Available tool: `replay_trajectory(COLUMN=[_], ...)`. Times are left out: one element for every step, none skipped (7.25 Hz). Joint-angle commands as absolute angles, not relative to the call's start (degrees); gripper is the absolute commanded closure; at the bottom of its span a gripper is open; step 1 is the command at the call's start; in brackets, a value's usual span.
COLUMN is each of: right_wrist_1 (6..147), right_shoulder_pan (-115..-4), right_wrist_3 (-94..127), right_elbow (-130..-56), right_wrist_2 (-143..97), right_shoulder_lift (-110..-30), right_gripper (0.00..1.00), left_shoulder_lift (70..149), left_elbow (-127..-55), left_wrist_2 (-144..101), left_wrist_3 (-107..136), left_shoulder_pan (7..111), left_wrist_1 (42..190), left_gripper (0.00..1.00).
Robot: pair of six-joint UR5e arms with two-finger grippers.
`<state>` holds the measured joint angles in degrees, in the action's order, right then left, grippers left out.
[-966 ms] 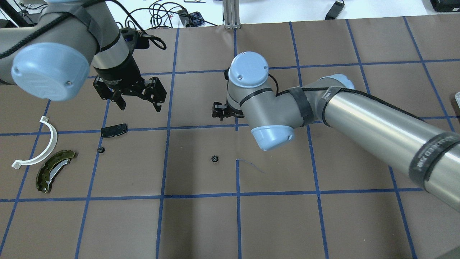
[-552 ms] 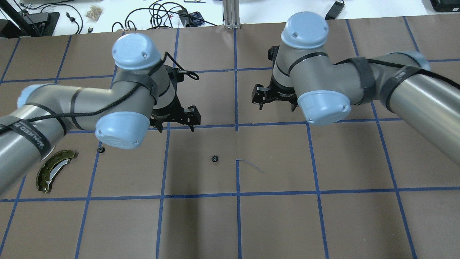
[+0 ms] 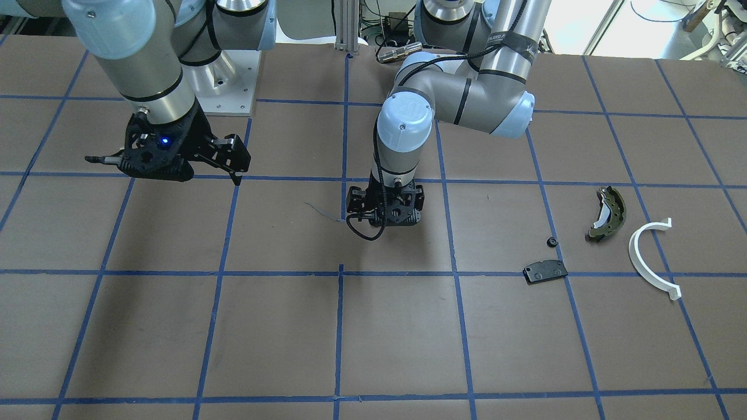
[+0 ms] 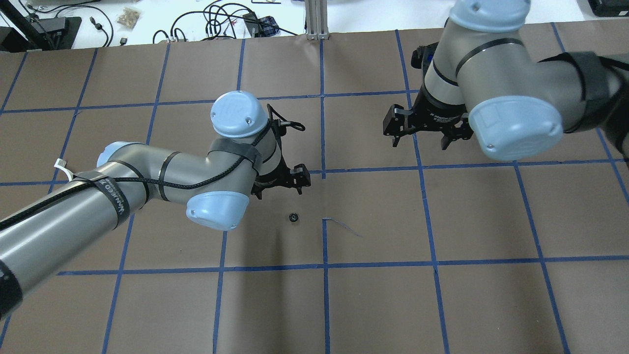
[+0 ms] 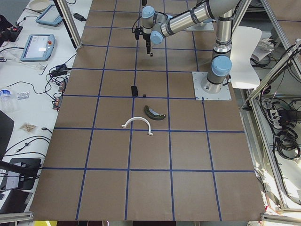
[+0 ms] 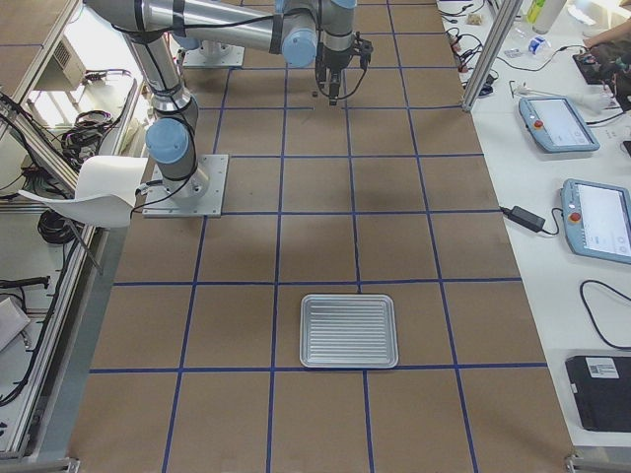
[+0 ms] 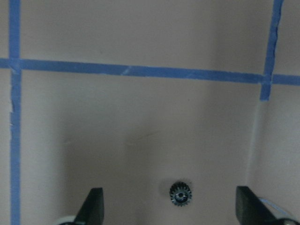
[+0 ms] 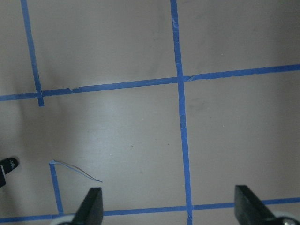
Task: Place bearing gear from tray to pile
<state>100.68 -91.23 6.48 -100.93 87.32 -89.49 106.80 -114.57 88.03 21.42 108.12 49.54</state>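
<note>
The bearing gear (image 4: 293,217), small, black and toothed, lies on the brown table near its centre. My left gripper (image 4: 280,191) hangs open just above it. In the left wrist view the gear (image 7: 181,194) sits between the spread fingertips (image 7: 94,206). In the front view the left gripper (image 3: 385,221) hides the gear. My right gripper (image 4: 420,141) is open and empty, high at the back right. The pile lies at my left: an olive brake shoe (image 3: 607,213), a white half-ring (image 3: 649,256) and a black pad (image 3: 545,271). The silver tray (image 6: 348,331) is empty.
A second small black part (image 3: 551,241) lies beside the pile. A thin loose thread (image 4: 344,226) lies right of the gear. My left arm (image 4: 123,191) covers most of the pile in the overhead view. Cables and pendants lie beyond the table's far edge.
My left arm swung right from above the pile to over the gear and came lower. My right arm moved away from the centre to the back right. The gear has not moved.
</note>
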Motion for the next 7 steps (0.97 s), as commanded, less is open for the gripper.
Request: replay_trajectory(right_wrist_1=[96.69,96.59,97.55,97.65,97.30,96.60,96.77], right_shoulder_pan=[-90.09,-89.91,-89.91,-89.74,-89.65,-89.74,-89.74], right_wrist_3=[5.01,5.10,5.18,5.45,5.19,5.10,5.18], right_elbow=[-99.32,-99.23,-99.32,-99.14,-98.97,-99.23,-99.32], right_wrist_2=[87.80,87.63,87.98,87.98,88.85,91.03,90.79], right_shoulder_lift=[-90.52,-92.09,-92.72,-92.81,-92.99,-93.25,-93.25], right_gripper=[0.00,0.00,0.00,0.00,0.00,0.00,0.00], left_shoulder_lift=[108.27,108.89,109.51,110.21,110.48,110.48,110.39], left_elbow=[-116.10,-115.84,-115.93,-116.28,-116.28,-116.19,-115.93], left_wrist_2=[88.68,88.68,88.68,88.68,88.51,88.68,88.51], left_wrist_3=[22.15,22.06,22.50,22.67,22.68,22.50,22.59], left_shoulder_pan=[108.81,108.81,108.81,108.81,108.90,108.81,108.81], left_wrist_1=[49.13,49.04,48.69,47.65,47.11,46.85,46.67], left_gripper=[0.00,0.00,0.00,0.00,0.08,0.41,0.77])
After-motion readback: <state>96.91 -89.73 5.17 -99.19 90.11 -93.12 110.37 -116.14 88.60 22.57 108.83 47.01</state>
